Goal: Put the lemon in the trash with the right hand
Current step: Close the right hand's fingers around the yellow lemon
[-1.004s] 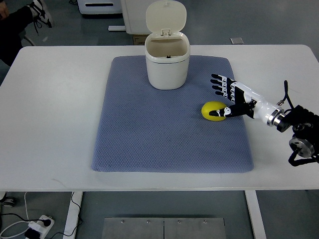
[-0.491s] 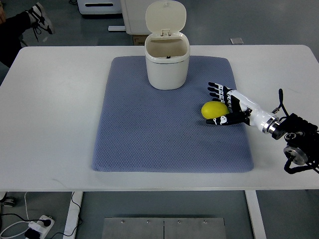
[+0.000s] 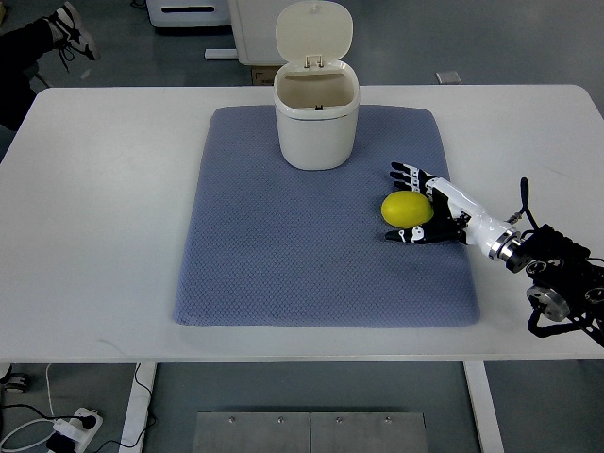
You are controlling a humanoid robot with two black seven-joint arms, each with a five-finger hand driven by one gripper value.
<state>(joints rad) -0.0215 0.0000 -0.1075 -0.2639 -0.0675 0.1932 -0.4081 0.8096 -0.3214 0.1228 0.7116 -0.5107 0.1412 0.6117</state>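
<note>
My right hand (image 3: 422, 204) has slid in closer over the last sec. Before, it was a bit off to the side of the lemon (image 3: 407, 209); now the fingers (image 3: 406, 172) reach round the far side and the thumb (image 3: 408, 234) sits on the near side, so the lemon is between them. The hand is cupping it but not shut tight yet, and I can't tell if the fingers are really pressing on it. The lemon is in about the same spot, down on the mat, so no lift yet.

What that means: I think I'm at the grab step. Next I need to close the fingers, lift, then carry it over to the trash can (image 3: 316, 125). The lemon is round, so it may roll away if I squeeze from one side only.

The trash can stands at the far end of the mat, lid (image 3: 314, 30) flipped up, mouth open, well apart from the lemon. My left hand isn't in the pic.

Surface: a blue-grey bumpy mat (image 3: 283, 245) lies flat on a white table (image 3: 94, 208). Room: grey floor, white box-like stuff behind the table, a power strip w/ cords (image 3: 66, 429) at bottom left. A person's leg and shoe (image 3: 74, 24) show at top left.
</note>
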